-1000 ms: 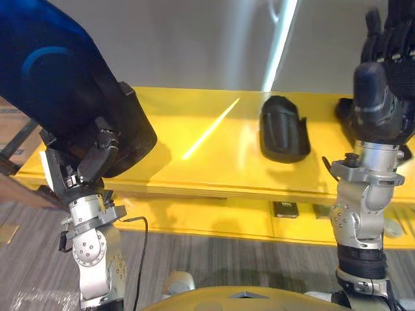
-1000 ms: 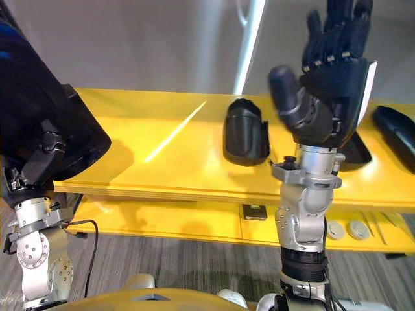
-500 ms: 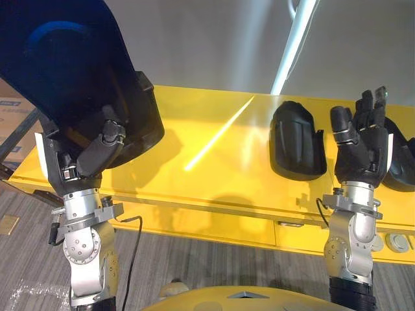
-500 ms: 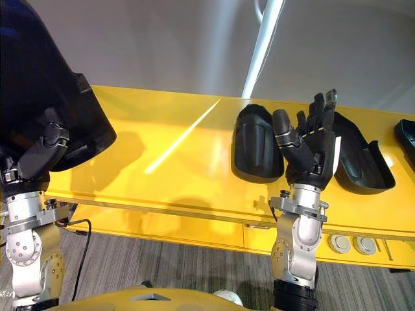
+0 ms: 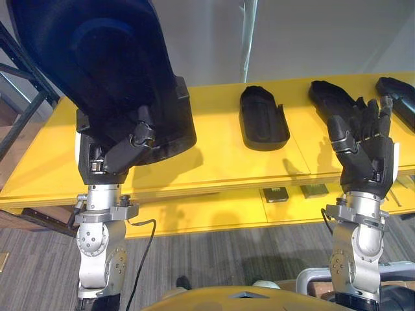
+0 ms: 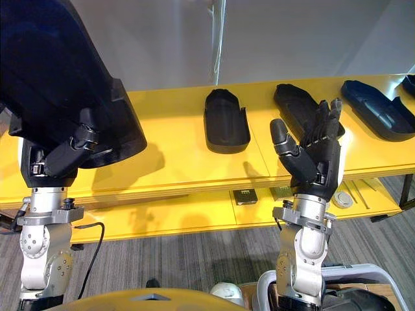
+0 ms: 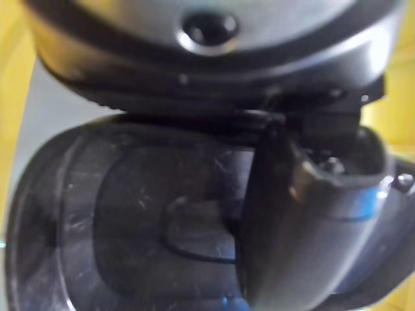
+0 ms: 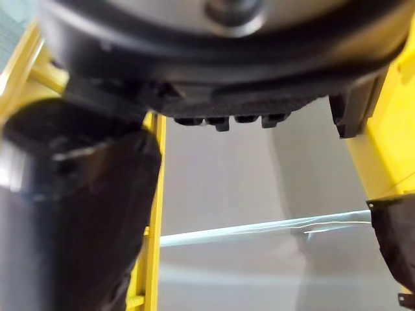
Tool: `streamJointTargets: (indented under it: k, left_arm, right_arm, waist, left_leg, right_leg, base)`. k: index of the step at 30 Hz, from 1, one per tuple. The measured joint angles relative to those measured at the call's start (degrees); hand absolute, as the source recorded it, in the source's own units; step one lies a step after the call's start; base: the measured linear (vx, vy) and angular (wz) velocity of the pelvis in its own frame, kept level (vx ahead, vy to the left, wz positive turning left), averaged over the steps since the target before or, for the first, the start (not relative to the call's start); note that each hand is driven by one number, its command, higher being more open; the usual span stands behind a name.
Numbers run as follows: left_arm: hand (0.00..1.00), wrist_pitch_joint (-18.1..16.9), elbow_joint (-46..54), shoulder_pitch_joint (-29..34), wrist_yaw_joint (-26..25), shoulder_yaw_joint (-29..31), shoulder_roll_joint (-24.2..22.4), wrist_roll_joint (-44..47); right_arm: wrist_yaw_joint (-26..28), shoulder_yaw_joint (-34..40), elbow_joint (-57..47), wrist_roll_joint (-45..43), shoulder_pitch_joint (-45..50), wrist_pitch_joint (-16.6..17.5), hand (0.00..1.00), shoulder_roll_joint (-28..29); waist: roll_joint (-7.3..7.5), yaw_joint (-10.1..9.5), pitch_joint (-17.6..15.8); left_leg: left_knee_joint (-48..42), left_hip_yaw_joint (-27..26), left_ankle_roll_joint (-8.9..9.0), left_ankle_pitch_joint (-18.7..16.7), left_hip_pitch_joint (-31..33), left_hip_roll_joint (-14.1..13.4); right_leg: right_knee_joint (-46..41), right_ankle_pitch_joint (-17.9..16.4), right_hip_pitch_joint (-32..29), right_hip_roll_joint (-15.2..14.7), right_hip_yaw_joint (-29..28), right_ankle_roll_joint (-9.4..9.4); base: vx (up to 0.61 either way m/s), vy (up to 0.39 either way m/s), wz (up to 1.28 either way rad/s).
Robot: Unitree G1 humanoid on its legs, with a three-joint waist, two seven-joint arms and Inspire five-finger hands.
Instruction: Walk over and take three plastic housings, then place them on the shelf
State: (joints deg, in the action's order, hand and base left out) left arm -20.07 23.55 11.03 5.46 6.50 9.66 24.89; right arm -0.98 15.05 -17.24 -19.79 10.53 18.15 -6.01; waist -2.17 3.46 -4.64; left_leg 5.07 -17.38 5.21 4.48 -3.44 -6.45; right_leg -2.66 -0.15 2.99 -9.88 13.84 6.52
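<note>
Since a second ago the whole view has swung to take in more shelf, and the right hand sits lower, fingers loosely spread and empty, before the front edge. Meanwhile the left hand is clenched on the lower rim of a big black plastic housing, raised over the yellow shelf. Held so low, this bulky shell could tip or slip, or come down near the lip and slide off the glossy top. One lying housing rests between the hands, another housing just beyond the right hand. Grey wall behind, grey carpet below.
</note>
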Motion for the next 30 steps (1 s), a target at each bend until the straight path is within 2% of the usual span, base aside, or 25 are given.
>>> streamJointTargets:
  k: [7,12,17,21,25,28,30]
  left_arm:
    - [0.0,0.0,-0.7,0.0,-1.0,0.0,0.0,-0.5]
    - [0.0,0.5,-3.5,0.1,-6.9,0.3,-0.4,-3.8]
    - [0.0,4.4,-5.8,0.4,-11.8,3.8,-2.0,-8.3]
    - [0.0,5.4,-5.8,0.4,-12.1,6.3,-2.1,-9.0]
    - [0.0,5.5,-5.8,-0.7,-11.5,6.3,-0.3,-8.8]
    - [0.0,6.6,-5.9,-3.7,-11.5,6.7,1.6,-8.7]
    - [0.0,7.1,-5.9,-4.7,-11.2,7.8,2.3,-8.1]
  right_arm:
    - [0.0,-0.5,0.0,-0.6,0.0,0.0,1.0,0.0]
    - [0.0,-2.3,0.1,-1.0,-0.2,0.0,1.0,0.0]
    - [-0.5,-2.8,1.8,-0.9,-1.0,-0.2,1.0,-0.5]
    - [-3.0,-3.3,1.8,2.0,-2.1,-0.3,1.0,-0.5]
    - [-8.6,-2.4,1.8,6.5,-2.9,-0.3,1.0,-2.3]
    - [-10.0,2.0,1.8,7.8,-2.9,-0.2,1.0,-3.1]
    - [-10.1,4.9,1.8,7.7,-2.6,-0.2,1.0,-3.1]
  waist:
    - [-0.47,-0.09,0.3]
    - [-0.5,-0.21,0.3]
    - [0.1,-0.72,-0.3]
    - [0.39,-1.34,-0.8]
    - [0.41,-1.36,-1.3]
    - [0.44,-1.03,-1.8]
    - [0.51,0.19,-2.1]
  left_leg:
    - [0.0,0.2,-0.04,0.5,0.1,0.0]
    - [0.0,0.9,0.12,1.0,0.8,-0.1]
    - [0.0,1.4,-0.12,1.7,0.9,0.0]
    - [-0.1,1.3,-0.04,1.7,0.9,-0.1]
    - [-0.2,0.4,-0.01,1.7,1.5,-0.1]
    - [-0.3,-0.4,-0.06,1.7,2.3,-0.1]
    - [-0.3,-1.4,-0.08,1.6,2.0,0.0]
  right_leg:
    - [0.0,0.3,0.0,0.1,0.0,-0.04]
    - [1.0,1.0,-0.1,0.3,0.3,0.01]
    - [1.1,1.0,-0.1,0.5,0.7,0.04]
    - [2.0,1.5,0.0,0.8,0.4,-0.16]
    - [2.8,1.9,-1.1,1.0,-0.3,-0.15]
    - [2.8,2.6,-2.3,1.0,-1.6,-0.11]
    - [2.8,2.8,-2.5,1.0,-2.5,-0.12]
  base:
    - [0.0,0.0,0.0]
    - [-0.03,0.005,0.04]
    - [-0.01,0.004,0.04]
    - [0.0,0.001,-0.06]
    - [0.0,0.002,-0.07]
    - [0.04,0.002,-0.2]
    - [0.04,0.008,-0.27]
